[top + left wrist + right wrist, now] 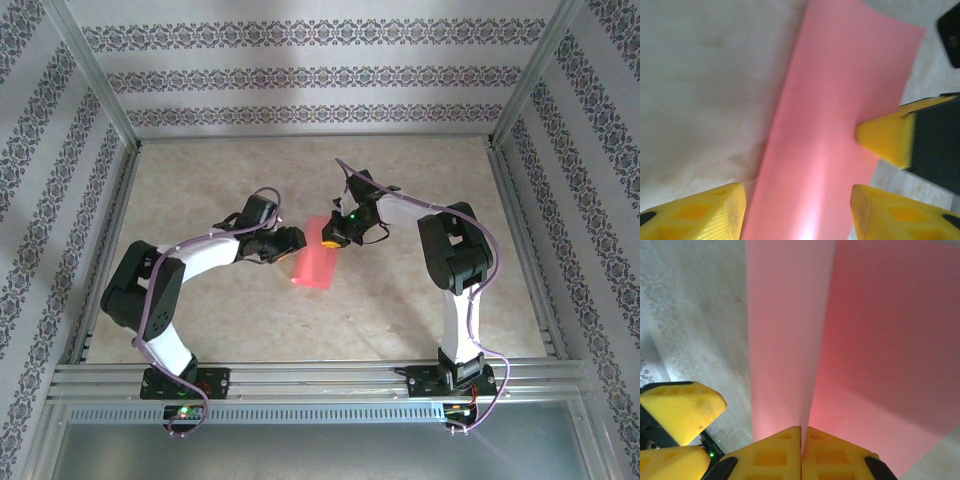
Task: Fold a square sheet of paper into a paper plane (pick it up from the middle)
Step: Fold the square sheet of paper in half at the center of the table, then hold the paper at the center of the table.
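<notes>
The square sheet of paper [315,266], salmon pink and folded along a crease, is at the middle of the marbled counter [420,180], between the two arms. The right gripper [801,445] is clamped tight on the crease. The left gripper [797,197] stands parted, with a yellow finger on either side of the sheet, not pinching it. Both grippers crowd close together at the paper. Metal frame rails [300,375] and patterned walls [300,80] ring the counter.
</notes>
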You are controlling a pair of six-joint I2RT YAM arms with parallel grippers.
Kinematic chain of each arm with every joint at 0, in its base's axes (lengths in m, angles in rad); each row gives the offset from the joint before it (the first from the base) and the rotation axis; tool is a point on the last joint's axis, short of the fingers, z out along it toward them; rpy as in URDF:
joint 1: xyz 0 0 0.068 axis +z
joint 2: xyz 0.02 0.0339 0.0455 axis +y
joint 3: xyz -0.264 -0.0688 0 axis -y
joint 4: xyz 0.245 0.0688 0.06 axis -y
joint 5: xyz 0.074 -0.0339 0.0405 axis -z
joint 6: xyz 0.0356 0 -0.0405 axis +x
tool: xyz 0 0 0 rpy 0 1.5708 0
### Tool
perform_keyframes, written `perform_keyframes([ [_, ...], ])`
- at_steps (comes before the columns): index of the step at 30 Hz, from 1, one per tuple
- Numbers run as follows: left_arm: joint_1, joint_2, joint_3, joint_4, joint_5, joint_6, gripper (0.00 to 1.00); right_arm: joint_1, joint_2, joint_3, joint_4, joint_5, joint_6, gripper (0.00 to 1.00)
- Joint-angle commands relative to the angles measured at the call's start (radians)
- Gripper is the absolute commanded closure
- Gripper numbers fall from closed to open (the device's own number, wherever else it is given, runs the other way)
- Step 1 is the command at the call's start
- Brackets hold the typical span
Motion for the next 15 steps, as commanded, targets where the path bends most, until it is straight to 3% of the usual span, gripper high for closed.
perform_keyframes([
  [1, -0.017, 0.057, 0.087, -0.093, 0.033, 0.114, 0.42, -0.005, 0.026, 0.022, -0.030, 0.026, -0.030, 0.93],
  [7, -0.032, 0.152, 0.198, -0.235, 0.013, 0.178, 0.47, -0.005, 0.025, 0.015, -0.035, 0.037, -0.022, 0.92],
  [15, -0.042, 0.217, 0.255, -0.282, 0.024, 0.194, 0.52, -0.004, 0.030, 0.013, -0.036, 0.039, -0.020, 0.91],
])
